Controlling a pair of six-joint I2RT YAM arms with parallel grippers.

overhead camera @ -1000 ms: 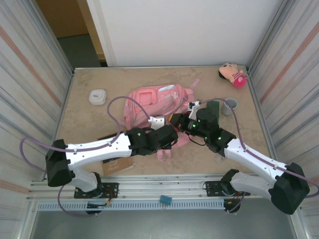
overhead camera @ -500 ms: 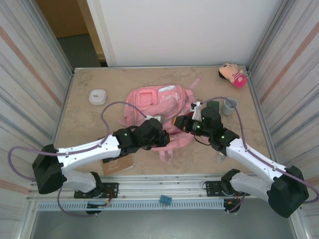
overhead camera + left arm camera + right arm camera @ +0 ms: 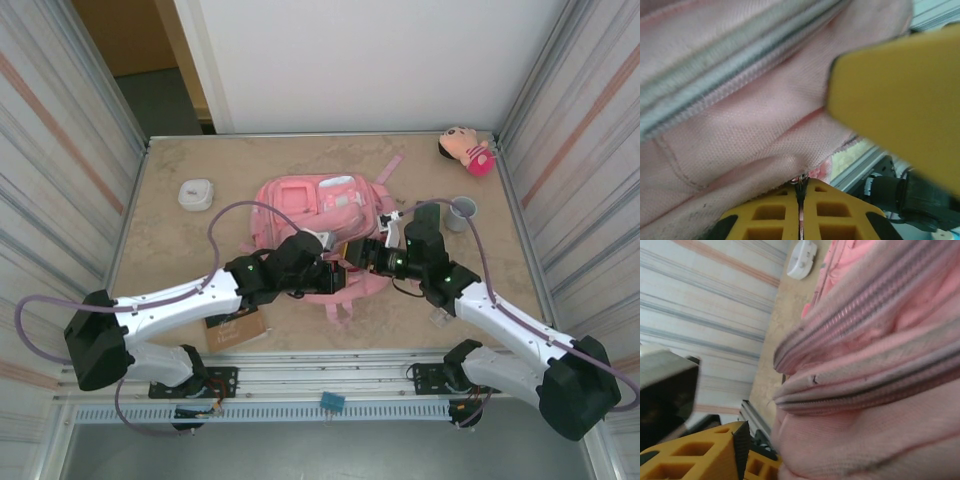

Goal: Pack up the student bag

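Two arms: both reach in from the near edge and meet at the near side of the bag, left tool (image 3: 335,272) and right tool (image 3: 352,252) just beside each other.
Student bag: the pink student bag (image 3: 315,205) lies flat in the middle of the surface (image 3: 200,260), pockets facing up, one strap trailing toward the far right and another toward the near edge.
Left tool: closed; in the left wrist view its yellow pads (image 3: 765,220) meet with no gap, and the bag's metal zip pull sits right at their tip, apparently pinched.
Right tool: pressed up against the bag's near right edge; I cannot tell whether its jaws are parted or closed on anything.
Zip: a grey zip line (image 3: 875,295) runs across the bunched pink cloth in the right wrist view.
White case: a small white case (image 3: 195,193) rests on the surface left of the bag, apart from it.
Plush doll: a pink plush doll (image 3: 466,150) lies in the far right corner.
Grey cup: a grey cup (image 3: 462,211) stands right of the bag, with a dark green block (image 3: 428,214) just beside it.
Brown booklet: a brown booklet (image 3: 236,329) lies near the front edge, partly under the left arm.
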